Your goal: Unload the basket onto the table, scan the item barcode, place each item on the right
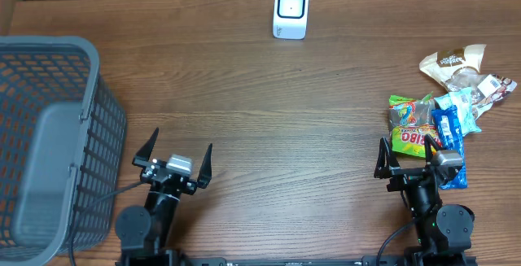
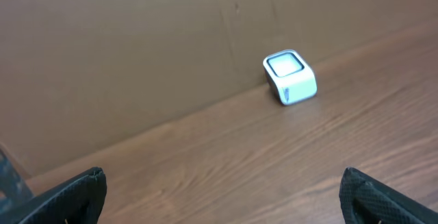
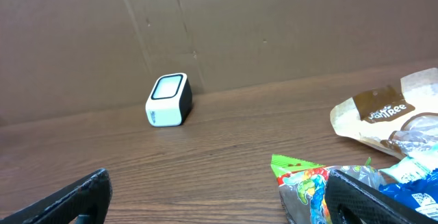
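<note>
The white barcode scanner (image 1: 291, 10) stands at the table's far edge against the cardboard wall, also seen in the left wrist view (image 2: 290, 77) and the right wrist view (image 3: 168, 99). Snack packets lie at the right: a green gummy bag (image 1: 409, 128) (image 3: 308, 186), a blue packet (image 1: 450, 136) (image 3: 417, 193) and a tan bag (image 1: 453, 64) (image 3: 383, 111). My right gripper (image 1: 405, 154) (image 3: 219, 183) is open at the near edge of the pile, one finger over the gummy bag, holding nothing. My left gripper (image 1: 175, 154) (image 2: 222, 176) is open over bare wood at the near left.
A grey mesh basket (image 1: 49, 144) fills the left side, close to the left arm. A brown cardboard wall (image 2: 137, 46) runs behind the scanner. More small wrapped packets (image 1: 488, 87) lie at the far right of the pile.
</note>
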